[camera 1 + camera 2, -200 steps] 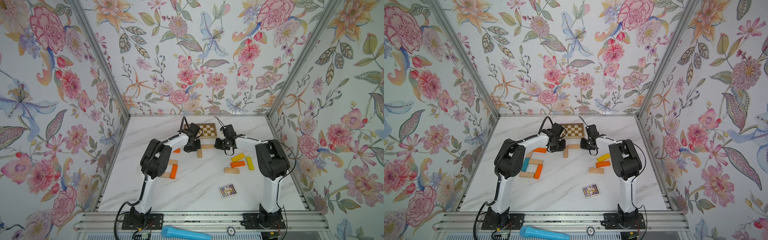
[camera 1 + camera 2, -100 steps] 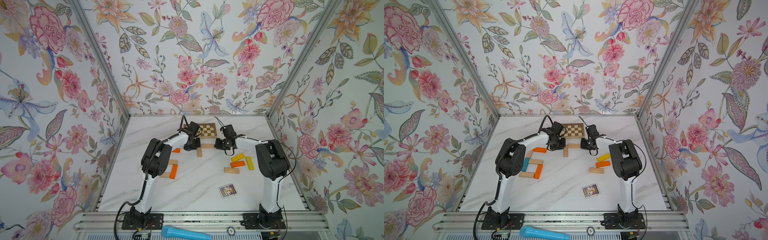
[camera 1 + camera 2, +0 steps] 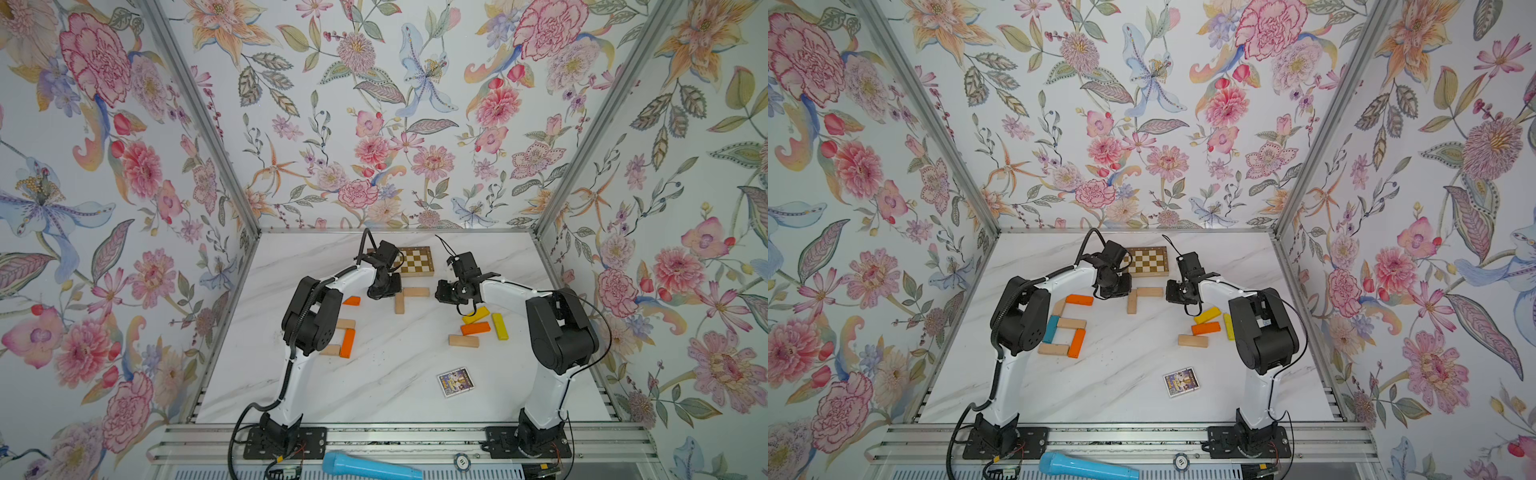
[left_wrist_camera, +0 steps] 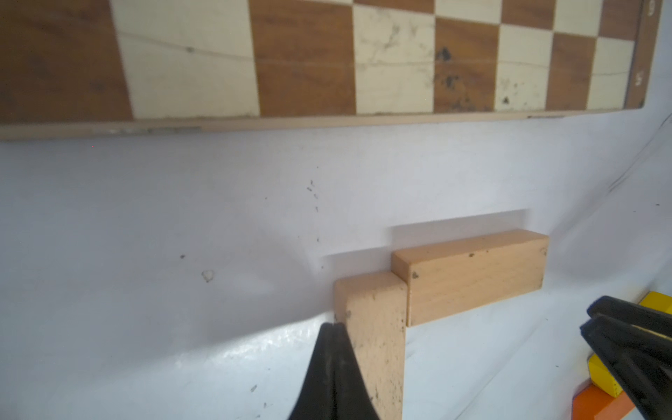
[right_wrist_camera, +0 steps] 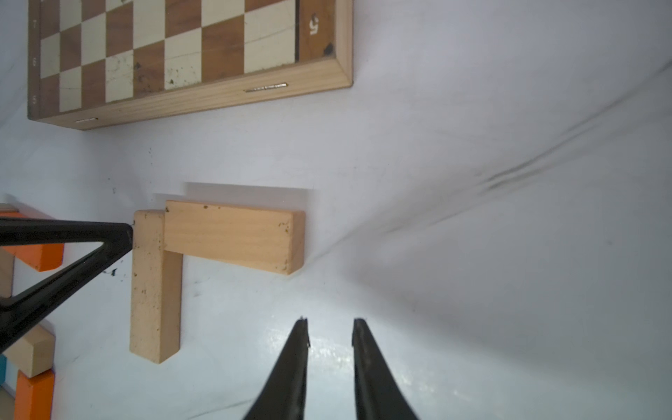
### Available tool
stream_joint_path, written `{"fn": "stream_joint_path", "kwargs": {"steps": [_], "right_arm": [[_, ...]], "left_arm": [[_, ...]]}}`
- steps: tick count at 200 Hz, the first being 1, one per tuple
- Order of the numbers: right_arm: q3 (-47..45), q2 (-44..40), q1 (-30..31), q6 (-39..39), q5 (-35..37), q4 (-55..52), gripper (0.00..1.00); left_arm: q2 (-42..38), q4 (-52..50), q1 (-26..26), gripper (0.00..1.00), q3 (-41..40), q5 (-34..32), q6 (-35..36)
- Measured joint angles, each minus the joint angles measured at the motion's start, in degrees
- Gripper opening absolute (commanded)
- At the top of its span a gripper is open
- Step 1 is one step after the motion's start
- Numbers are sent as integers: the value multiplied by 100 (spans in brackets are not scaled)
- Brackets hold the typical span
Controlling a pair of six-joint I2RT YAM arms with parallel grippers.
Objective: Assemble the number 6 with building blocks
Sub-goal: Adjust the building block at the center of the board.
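We count twelve blocks (image 3: pixel 1071 323): six pale, three orange, two yellow, one teal. Six lie joined near the counter's (image 3: pixel 1121 395) left edge as a 6 figure (image 3: pixel 1076 343). Four lie loose (image 3: pixel 1205 328) toward the right edge. Two pale ones form an L (image 3: pixel 1149 292) at mid-counter, just before the chessboard (image 3: pixel 1148 259) by the far edge. Our left hand (image 4: pixel 332 325), pinched together, touches the end of the L's stem (image 4: pixel 378 345). Our right hand (image 5: pixel 330 322) stands narrowly parted and empty. The counter is white marble, and floral walls (image 3: pixel 1142 124) enclose it.
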Motion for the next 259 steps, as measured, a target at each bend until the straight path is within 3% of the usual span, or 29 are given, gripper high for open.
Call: {"fn": "stream_joint_path", "kwargs": {"steps": [67,88,120,163,259], "right_arm": [[-50,-103,142,-4,0,13,32],[-33,-103,153,-48,4,0,45],[157,-92,199,-22,133,-52,55],[704,184,323,133,415,-48,58],[1515,872,684,595,1239,-503,62]], "left_arm": [[0,-2,22,5,11,15,2],[0,2,50,6,9,15,0],[-46,140,81,22,-160,13,-17],[-326,192,81,33,-503,15,-55],[-1729,96,299,74,-647,-144,310]]}}
